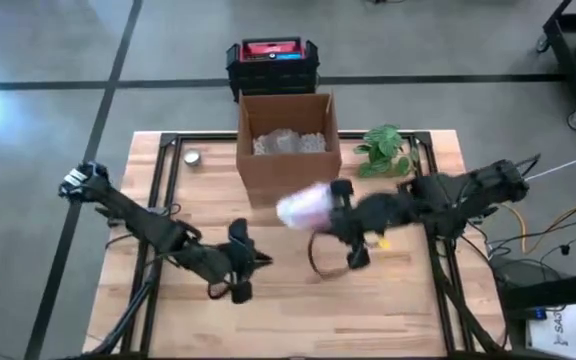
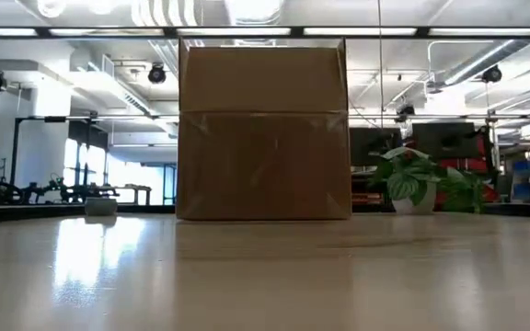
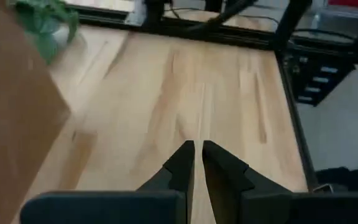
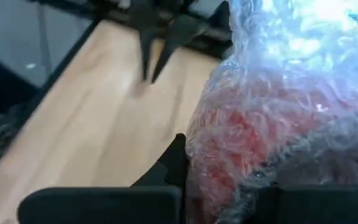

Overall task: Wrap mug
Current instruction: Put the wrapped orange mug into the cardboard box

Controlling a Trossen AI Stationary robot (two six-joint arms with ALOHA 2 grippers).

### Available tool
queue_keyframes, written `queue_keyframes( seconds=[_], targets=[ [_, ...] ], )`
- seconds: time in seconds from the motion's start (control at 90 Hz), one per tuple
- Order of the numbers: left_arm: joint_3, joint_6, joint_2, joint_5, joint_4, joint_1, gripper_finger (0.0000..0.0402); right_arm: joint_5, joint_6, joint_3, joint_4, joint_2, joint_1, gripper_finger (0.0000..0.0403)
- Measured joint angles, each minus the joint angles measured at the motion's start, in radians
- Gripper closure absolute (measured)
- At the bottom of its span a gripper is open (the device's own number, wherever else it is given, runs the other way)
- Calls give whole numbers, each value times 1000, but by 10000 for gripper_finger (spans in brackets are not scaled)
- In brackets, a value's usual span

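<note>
The mug shows as a red shape inside a bundle of clear bubble wrap. The bundle is in the air just in front of the open cardboard box, and my right gripper is shut on it, reaching in from the table's right. My left gripper is shut and empty. It hovers over the near middle of the table and points toward the right edge, below and left of the bundle. My right gripper pinches the bubble-wrapped mug between its two fingers, coming roughly level from the table's right. One finger lies against the bundle's side. The wrap bulges over the other finger and hides part of it. The low view shows no bundle on the table, so the bundle is lifted clear.
The box holds more bubble wrap. A potted plant stands right of it and a small round thing at the far left. A thin dark loop of cable hangs from the right gripper. A black and red crate stands beyond the table.
</note>
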Motion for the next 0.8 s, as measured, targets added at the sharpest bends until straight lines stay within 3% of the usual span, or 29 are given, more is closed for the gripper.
queue_keyframes(
  seconds=[0.133, 0.356, 0.5, 0.556, 0.656, 0.8],
  targets=[
    [-126, -7, -85, -20, 43, 12, 381, -9, -122, 134, -3, 45, -170, 394],
    [-331, -47, -190, -33, 250, 28, 381, -216, -198, 392, -141, 240, -476, 394],
    [-407, -27, -230, -38, 333, 43, 381, -235, -264, 584, -244, 401, -622, 394],
    [-423, -24, -235, -40, 340, 51, 381, -290, -273, 648, -294, 462, -659, 394],
    [-429, -23, -243, -43, 359, 71, 381, -413, -264, 639, -325, 513, -703, 394],
    [-429, 5, -242, -44, 348, 88, 381, -427, -284, 633, -434, 582, -720, 394]
  ],
)
